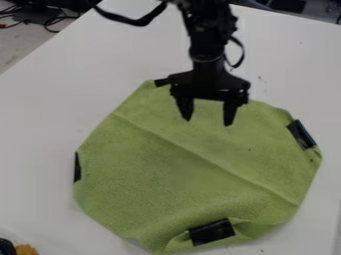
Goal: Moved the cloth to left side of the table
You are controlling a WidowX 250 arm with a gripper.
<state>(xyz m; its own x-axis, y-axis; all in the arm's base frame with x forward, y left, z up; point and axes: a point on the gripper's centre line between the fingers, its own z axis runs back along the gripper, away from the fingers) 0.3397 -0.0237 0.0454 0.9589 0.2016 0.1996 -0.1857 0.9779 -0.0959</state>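
Camera view. Far left: bare white surface (37, 132), with an orange item (26, 249) at the lower corner. Next, green cloth (173, 174), roughly eight-sided, spread over the middle and running towards the right; left edge carries a narrow black patch (77, 167). A diagonal crease crosses it, down to the right. Handling, judged: light, limp, not fragile; weave looks slightly rough, so slipping is a small worry. Will fold and trail rather than travel flat.

Centre: arm (206, 45) above the cloth's upper part, fingers (230, 112) pointing down, set wide apart, no cloth pinched between them. Contact of tips with fabric: cannot tell.

Below the tips, lower edge: second black patch (212, 232) beside a raised, rumpled fold (248, 228). Upper right edge: third patch (301, 134), probably stiffer than the weave. Best hold, judged: a gathered ridge of fabric near the left edge, then a low drag left; flat cloth offers little to pinch.
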